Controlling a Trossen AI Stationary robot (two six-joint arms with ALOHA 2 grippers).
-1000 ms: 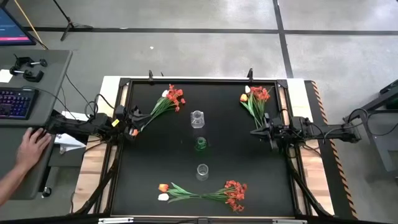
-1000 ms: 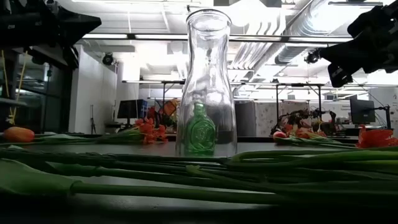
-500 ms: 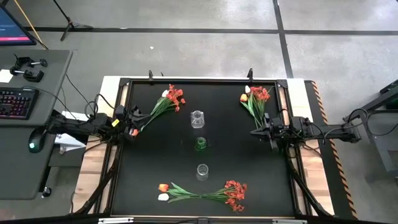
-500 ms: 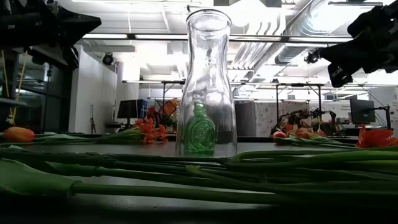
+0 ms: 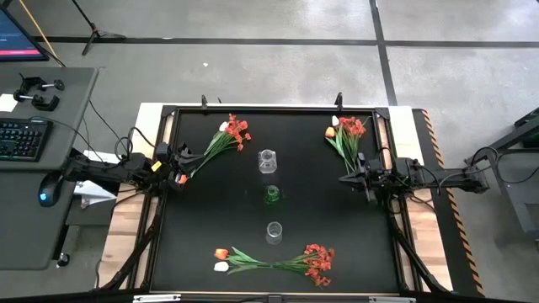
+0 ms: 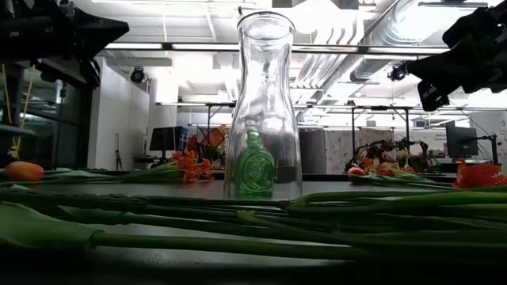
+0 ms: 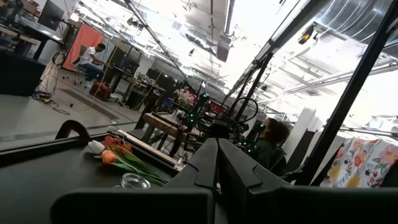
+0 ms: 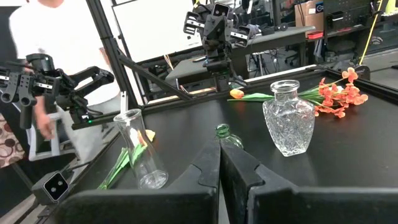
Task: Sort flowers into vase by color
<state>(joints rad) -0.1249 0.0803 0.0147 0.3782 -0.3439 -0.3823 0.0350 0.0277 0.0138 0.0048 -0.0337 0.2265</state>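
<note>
Both end effectors are held with fingers pressed together and nothing between them. Left end effector (image 5: pixel 180 158) is seen at the left edge of the black tabletop (image 5: pixel 210 210), just beside the stalk ends of the left flower bunch (image 5: pixel 226 136), whose red blossoms lie toward the far side. Right end effector (image 5: pixel 345 178) is seen at the right edge, close to the stalks of the right flower bunch (image 5: pixel 345 135). A third flower bunch (image 5: pixel 278 259) is laid along the near edge, well apart from both. Between the arms, a cut-glass vase (image 5: pixel 268 160), a small green bottle (image 5: pixel 272 194) and a clear carafe (image 5: pixel 274 231) stand in a row, none holding flowers.
</note>
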